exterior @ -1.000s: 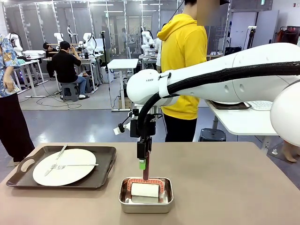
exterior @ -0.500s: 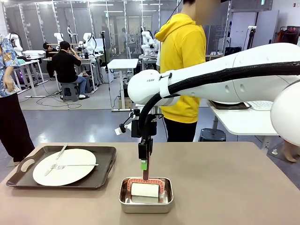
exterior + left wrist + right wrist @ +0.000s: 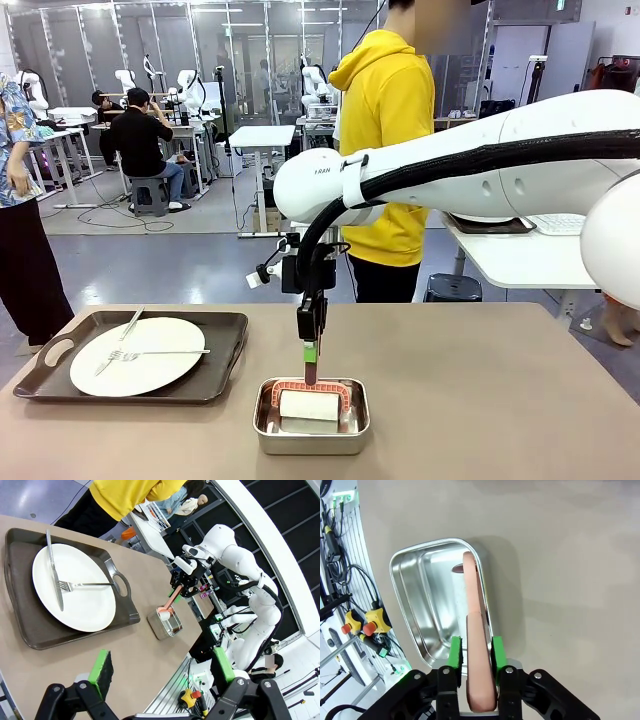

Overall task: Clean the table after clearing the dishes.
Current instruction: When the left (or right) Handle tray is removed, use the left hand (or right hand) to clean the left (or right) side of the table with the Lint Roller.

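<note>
One of the dishes, a white plate (image 3: pixel 137 355) with a fork and knife, lies on a dark brown tray (image 3: pixel 58 351) at the left of the tan table (image 3: pixel 480 400). A white cleaning roller (image 3: pixel 309 404) with an orange frame rests in a steel pan (image 3: pixel 311 440) near the front edge. Its salmon handle (image 3: pixel 311 373) stands upright, and my right gripper (image 3: pixel 309 350) is closing on it from above. In the right wrist view the green pads (image 3: pixel 454 652) stand on both sides of the handle (image 3: pixel 475 625) over the pan (image 3: pixel 427 600). My left gripper (image 3: pixel 161 665) hangs open above the table, holding nothing.
A person in a yellow hoodie (image 3: pixel 390 130) stands at the far edge, behind my right arm. Another person (image 3: pixel 20 200) stands at the far left. The left wrist view takes in the plate (image 3: pixel 75 587), tray (image 3: pixel 30 625) and pan (image 3: pixel 167 625). The table's right half is bare.
My right gripper's fingers are closing onto the roller's handle and the arm has crept slightly right. The left gripper and the dishes have not moved.
</note>
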